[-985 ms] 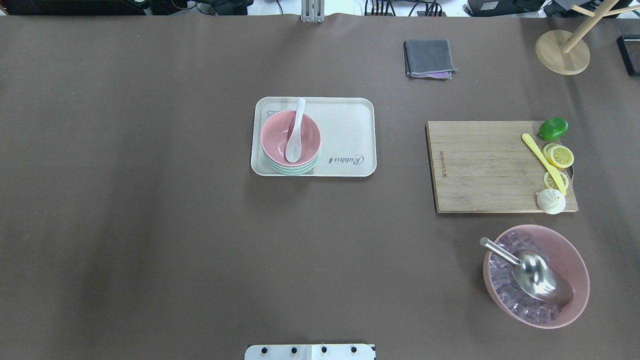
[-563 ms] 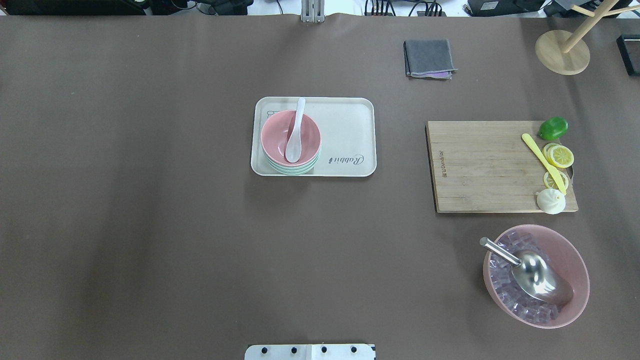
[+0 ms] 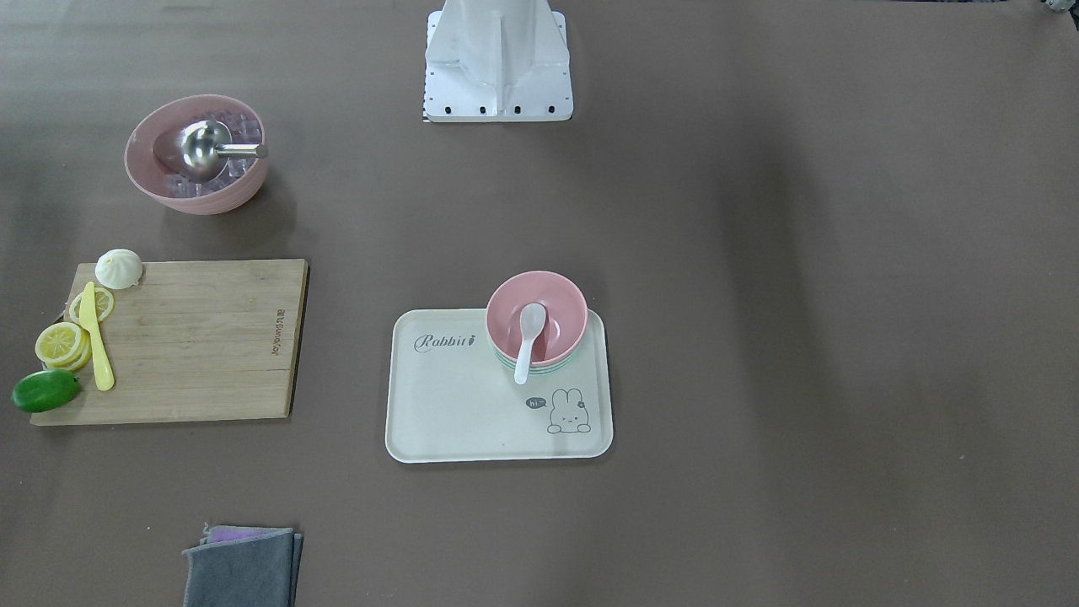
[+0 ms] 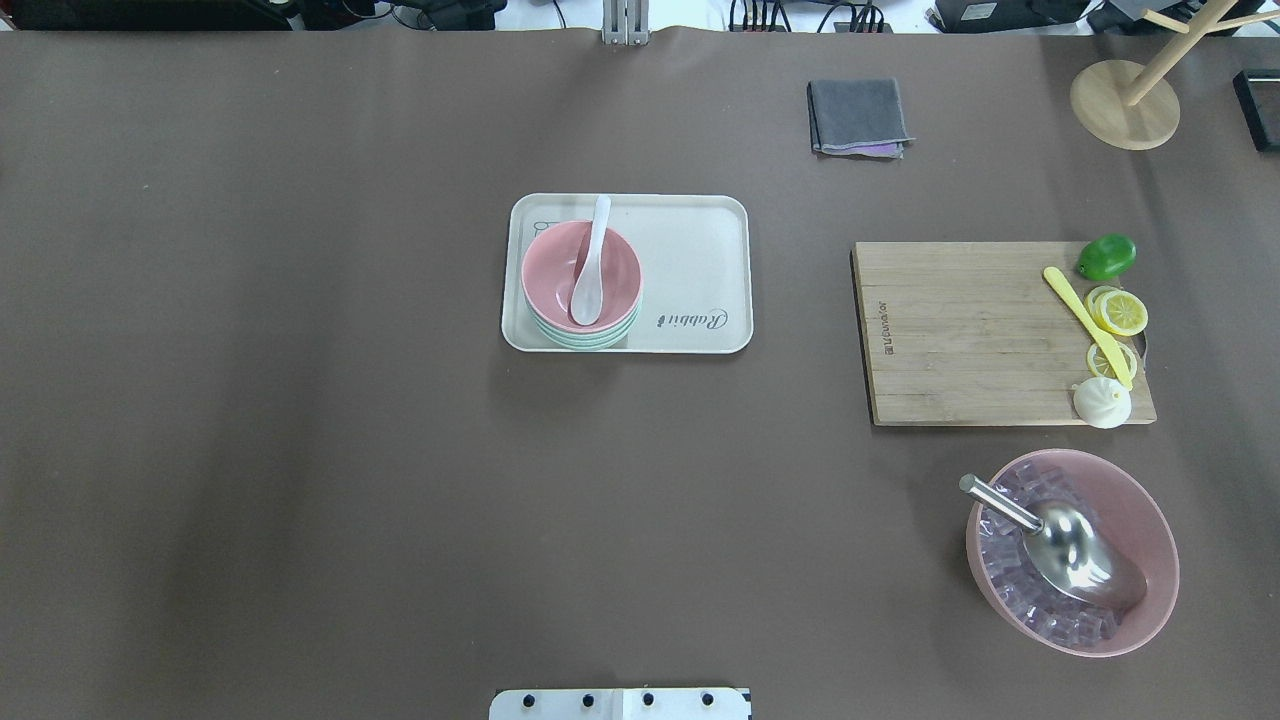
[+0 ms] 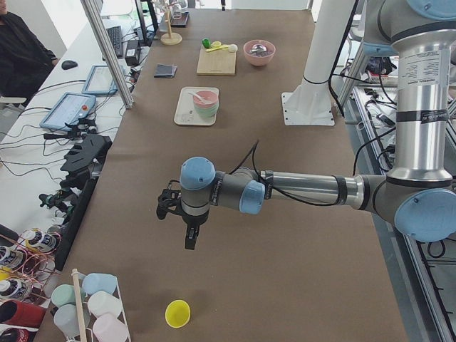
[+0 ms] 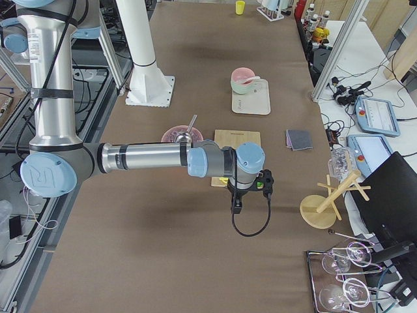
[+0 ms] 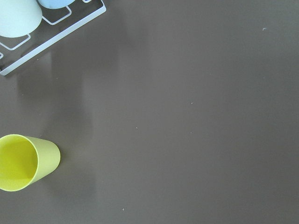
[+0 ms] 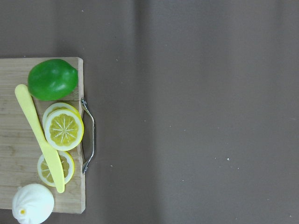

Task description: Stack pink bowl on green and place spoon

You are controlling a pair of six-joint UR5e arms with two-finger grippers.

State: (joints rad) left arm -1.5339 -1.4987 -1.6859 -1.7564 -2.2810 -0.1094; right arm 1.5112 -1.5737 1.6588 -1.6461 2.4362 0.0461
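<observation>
On the tray [image 4: 690,260], pink bowl [image 4: 550,275] nests in green bowl [image 4: 585,341], spoon [image 4: 590,280] inside. I cannot tell whether my left gripper [image 5: 189,239] or right gripper [image 6: 236,205] is open.

Brown mat [image 4: 300,450] is covering the long table from edge to edge. In the exterior left view, a white side bench [image 5: 82,50] is running along the upper left of the frame, carrying a keyboard [image 5: 114,39] and a tablet [image 5: 107,78]. An aluminium post [image 5: 108,53] is rising between bench and table. In the exterior right view, a similar post [image 6: 339,49] is slanting across the upper right, with another tablet [image 6: 373,112] lying beyond it. Soft light is casting faint shadow bands on the mat.
</observation>
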